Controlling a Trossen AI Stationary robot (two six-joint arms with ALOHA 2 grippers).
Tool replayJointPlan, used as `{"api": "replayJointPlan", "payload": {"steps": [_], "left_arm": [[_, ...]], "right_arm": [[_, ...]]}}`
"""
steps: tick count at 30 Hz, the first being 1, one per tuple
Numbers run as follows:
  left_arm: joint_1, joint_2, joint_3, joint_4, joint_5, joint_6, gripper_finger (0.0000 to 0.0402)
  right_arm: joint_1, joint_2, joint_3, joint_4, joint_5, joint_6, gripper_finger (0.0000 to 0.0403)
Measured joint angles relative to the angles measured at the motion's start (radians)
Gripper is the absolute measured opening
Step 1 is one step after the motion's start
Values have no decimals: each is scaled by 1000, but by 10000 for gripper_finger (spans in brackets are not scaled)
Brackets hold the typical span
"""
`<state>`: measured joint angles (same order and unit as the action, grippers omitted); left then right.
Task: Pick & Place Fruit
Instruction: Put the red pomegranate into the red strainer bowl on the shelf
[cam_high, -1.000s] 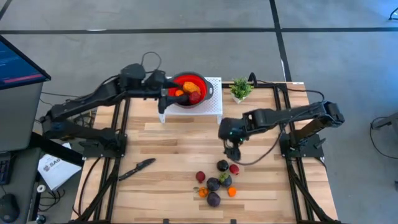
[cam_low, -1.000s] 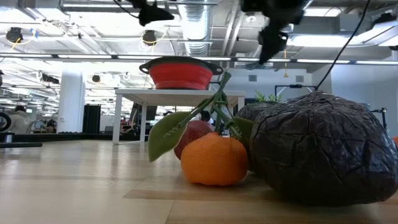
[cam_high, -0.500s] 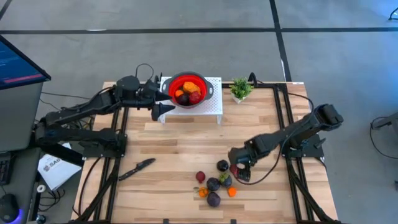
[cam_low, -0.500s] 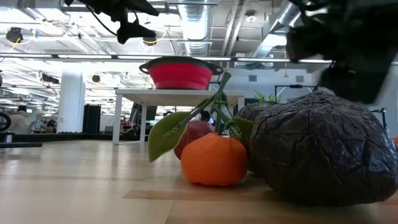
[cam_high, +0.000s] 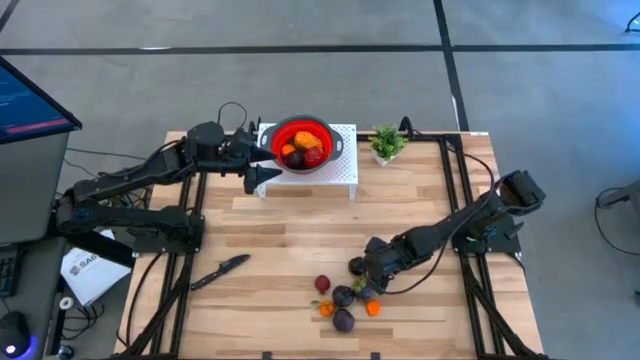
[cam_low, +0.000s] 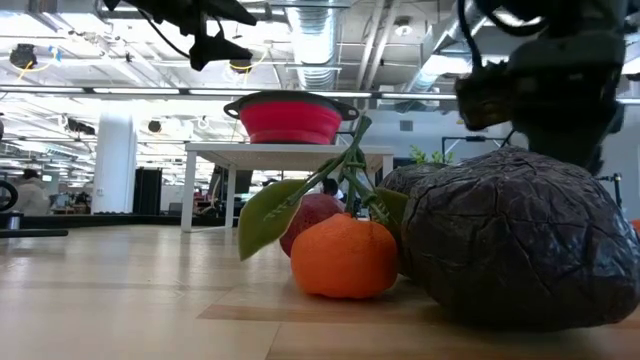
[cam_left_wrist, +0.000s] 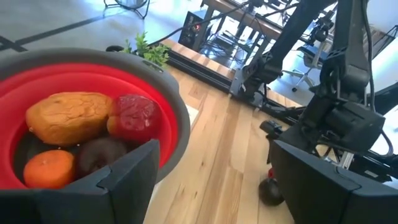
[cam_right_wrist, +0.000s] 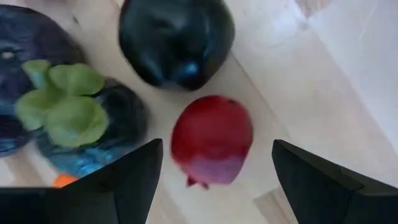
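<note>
1. The right claw (cam_high: 373, 270) sits low over the cluster of loose fruit near the front of the wooden desk (cam_high: 290, 250); its two fingers (cam_right_wrist: 118, 186) are spread wide and hold nothing.
2. In the right wrist view a small red fruit (cam_right_wrist: 211, 140) lies on the desk in the gap between those spread fingers, touching neither of them (both show bare wood on their inner sides).
3. Just beside the red fruit lies a dark green, nearly black round fruit (cam_right_wrist: 176, 38), and a dark piece topped with a green leaf sprig (cam_right_wrist: 65, 99) lies near it.
4. From above, the rest of the loose pile shows: a red piece (cam_high: 322, 285) a little apart, a dark purple piece (cam_high: 343, 320) nearest the front edge, and a small orange piece (cam_high: 373, 309).
5. The low view puts an orange fruit (cam_low: 345, 257) against a large wrinkled dark purple fruit (cam_low: 510, 240), with the right arm looming above them.
6. The left claw (cam_high: 262, 160) hovers beside the red bowl (cam_high: 330, 135), which stands on a small white stand (cam_high: 345, 172) at the back of the desk; its fingers (cam_left_wrist: 118, 180) are parted and empty.
7. Inside the bowl lie an orange-brown lumpy fruit (cam_left_wrist: 71, 116), a red one (cam_left_wrist: 135, 117), a small orange one (cam_left_wrist: 48, 169) and a dark one (cam_left_wrist: 99, 154).
8. A potted plant (cam_high: 387, 143) stands beside the stand, and a black knife (cam_high: 220, 271) lies well apart, towards the desk's left front.
</note>
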<state>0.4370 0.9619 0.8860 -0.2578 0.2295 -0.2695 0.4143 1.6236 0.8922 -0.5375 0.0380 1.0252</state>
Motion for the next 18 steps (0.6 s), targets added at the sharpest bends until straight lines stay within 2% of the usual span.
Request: {"api": "replayJointPlan", "payload": {"steps": [4,7,13,16,18], "left_arm": [[0,0,0,7,1,0,296],[0,0,0,12,3,-1,296],[0,0,1,16,2,-1,296],[-6,0,1,27,2,10,296],[-21,0,1,47,-1,50,296]], "right_arm": [[-17,45,0,53,-7,-35,293],[-24,72,0,53,-22,-39,277],[-27,68,0,37,-55,-40,197],[-41,15,-1,-6,-88,-44,159],[-66,-35,-1,-30,-97,-61,150]]}}
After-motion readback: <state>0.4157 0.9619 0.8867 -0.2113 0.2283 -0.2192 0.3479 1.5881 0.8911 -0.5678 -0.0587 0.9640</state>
